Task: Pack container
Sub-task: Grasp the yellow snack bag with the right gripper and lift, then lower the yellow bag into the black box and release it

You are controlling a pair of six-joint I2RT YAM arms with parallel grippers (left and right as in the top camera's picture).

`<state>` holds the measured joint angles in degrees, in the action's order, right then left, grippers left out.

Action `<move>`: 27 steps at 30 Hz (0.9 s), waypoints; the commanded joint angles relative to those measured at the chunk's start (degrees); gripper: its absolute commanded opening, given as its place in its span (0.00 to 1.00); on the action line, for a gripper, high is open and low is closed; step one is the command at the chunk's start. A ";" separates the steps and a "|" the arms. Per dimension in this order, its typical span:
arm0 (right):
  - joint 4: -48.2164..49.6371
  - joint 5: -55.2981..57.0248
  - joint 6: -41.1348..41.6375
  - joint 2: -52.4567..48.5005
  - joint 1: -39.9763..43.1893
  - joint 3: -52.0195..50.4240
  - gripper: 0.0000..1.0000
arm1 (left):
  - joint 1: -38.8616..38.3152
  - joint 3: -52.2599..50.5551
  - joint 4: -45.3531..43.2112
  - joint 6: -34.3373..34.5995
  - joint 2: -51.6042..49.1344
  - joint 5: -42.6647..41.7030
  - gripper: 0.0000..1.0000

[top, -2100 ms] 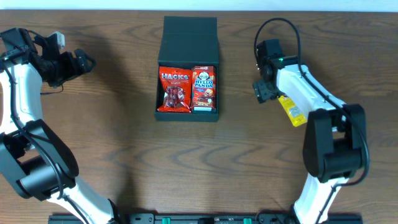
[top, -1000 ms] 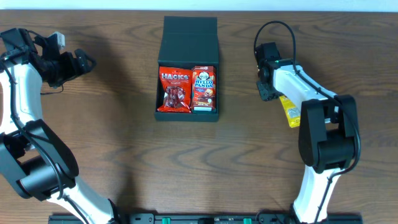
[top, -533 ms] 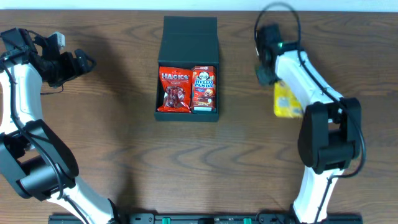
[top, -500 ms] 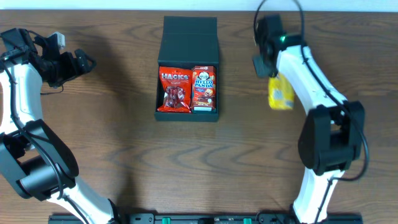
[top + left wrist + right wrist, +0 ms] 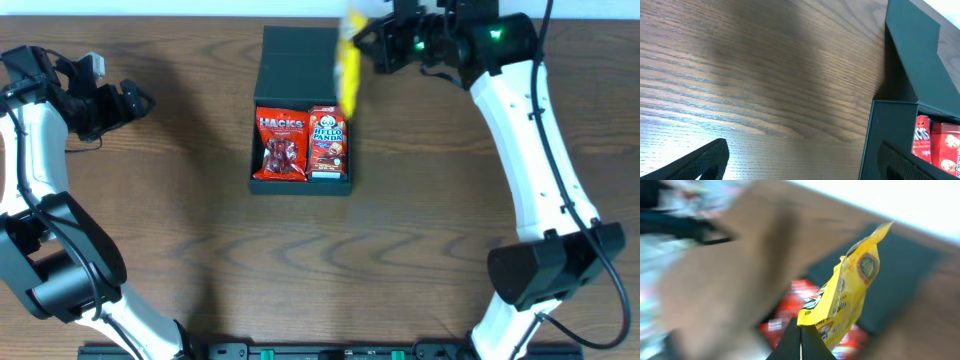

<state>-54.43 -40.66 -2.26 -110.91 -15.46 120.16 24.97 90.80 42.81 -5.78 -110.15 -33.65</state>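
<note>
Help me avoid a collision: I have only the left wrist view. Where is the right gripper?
Observer: The right gripper is beside the container, at the lid edge on that arm's own side.
Operator: Holding anything?
Observer: Yes, it is shut on a yellow packet that dangles over that edge.
Operator: What's inside the container?
Observer: A Hacks bag and a Hello Panda packet, side by side.

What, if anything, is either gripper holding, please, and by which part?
The right gripper pinches the glossy yellow plastic snack packet by one end edge; the open left gripper holds nothing.
</note>
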 commanded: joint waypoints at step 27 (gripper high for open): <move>-5.66 -23.91 -2.67 -10.27 -12.11 -0.72 0.01 | 0.26 1.66 -1.03 -1.97 1.31 1.22 0.95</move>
<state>-60.60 -61.30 -4.43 -119.90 -27.44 119.50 24.97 90.80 41.74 -6.46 -110.15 -32.77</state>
